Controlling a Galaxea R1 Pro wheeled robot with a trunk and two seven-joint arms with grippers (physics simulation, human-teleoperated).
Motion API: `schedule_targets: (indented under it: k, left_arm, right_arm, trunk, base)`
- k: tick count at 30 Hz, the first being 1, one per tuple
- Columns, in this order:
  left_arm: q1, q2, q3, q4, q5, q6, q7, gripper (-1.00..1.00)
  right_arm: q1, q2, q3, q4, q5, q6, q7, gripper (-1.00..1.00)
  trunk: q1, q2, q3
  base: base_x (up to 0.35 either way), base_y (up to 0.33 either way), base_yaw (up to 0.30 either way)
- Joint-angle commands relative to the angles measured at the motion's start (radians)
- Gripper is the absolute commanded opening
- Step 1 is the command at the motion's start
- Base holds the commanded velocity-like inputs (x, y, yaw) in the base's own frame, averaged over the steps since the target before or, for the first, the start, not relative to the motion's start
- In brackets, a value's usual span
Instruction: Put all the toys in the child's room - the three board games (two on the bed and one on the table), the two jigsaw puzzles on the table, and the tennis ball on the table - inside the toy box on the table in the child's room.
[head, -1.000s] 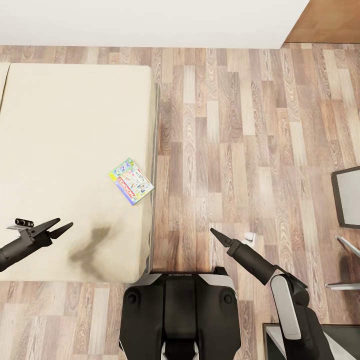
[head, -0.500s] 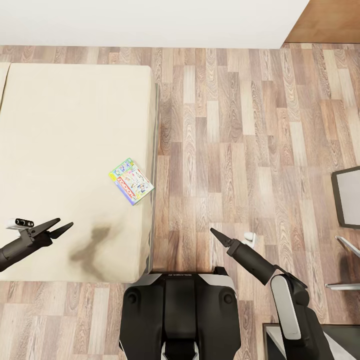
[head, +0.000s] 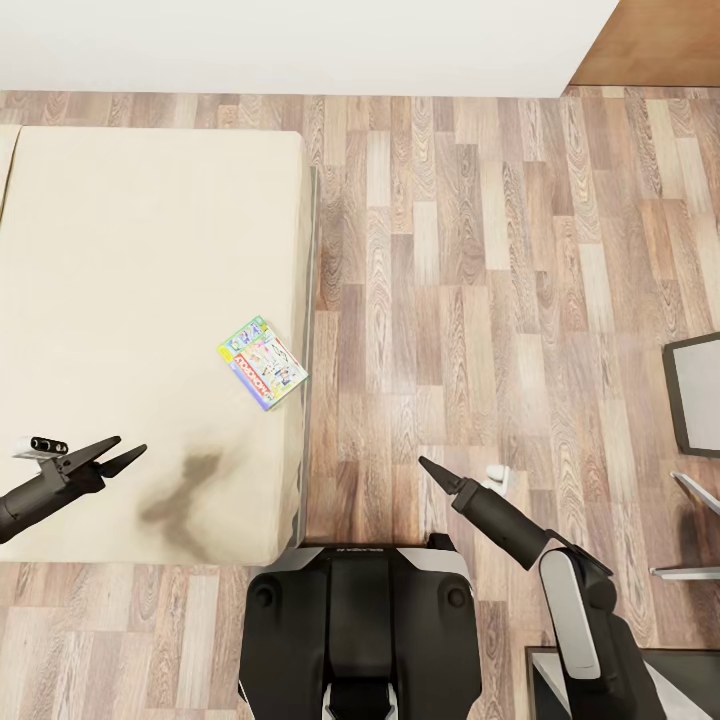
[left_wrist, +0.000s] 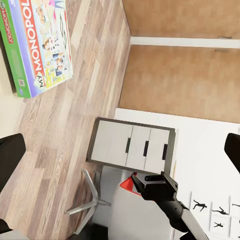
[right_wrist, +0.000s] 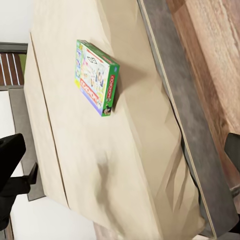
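One board game (head: 262, 362), a thin box with a pale green edge and a bright printed cover, lies flat on the cream bed (head: 120, 280) near its right edge. The left wrist view shows its cover (left_wrist: 37, 45), and the right wrist view shows the board game (right_wrist: 96, 77) on the bed (right_wrist: 125, 165). My left gripper (head: 118, 452) hovers open over the bed's front part, left of and nearer than the game. My right gripper (head: 430, 468) is over the wood floor to the right of the bed. Its fingers stand wide apart in its wrist view.
A dark-framed cabinet (head: 695, 390) and the metal legs of a chair (head: 690, 490) stand at the right. The cabinet's drawer front (left_wrist: 132, 145) faces the left wrist camera. A small white camera mount sits on my right arm. A white wall runs behind the bed.
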Motion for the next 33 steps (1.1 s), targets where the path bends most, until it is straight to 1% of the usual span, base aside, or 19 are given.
schedule_targets:
  k: [1, 17, 33]
  left_arm:
    - [0.0, 0.0, 0.0, 0.0, -0.001, 0.011, -0.004, 1.0]
    - [0.0, -0.001, 0.0, 0.0, 0.0, 0.011, -0.004, 1.0]
    - [0.0, -0.001, -0.001, 0.0, 0.001, 0.011, -0.004, 1.0]
  right_arm:
    - [0.0, 0.001, -0.002, 0.0, -0.003, 0.007, 0.002, 1.0]
    - [0.0, 0.001, 0.011, -0.001, -0.002, 0.006, 0.002, 1.0]
    - [0.0, 0.001, 0.012, 0.0, -0.002, 0.006, 0.002, 1.0]
  trunk:
    - [0.001, -0.002, -0.001]
    - [0.001, -0.002, 0.0]
    - [0.001, -0.002, 0.024]
  base:
    - [0.0, 0.0, 0.0]
    - [0.0, 0.0, 0.0]
    - [0.0, 0.0, 0.0]
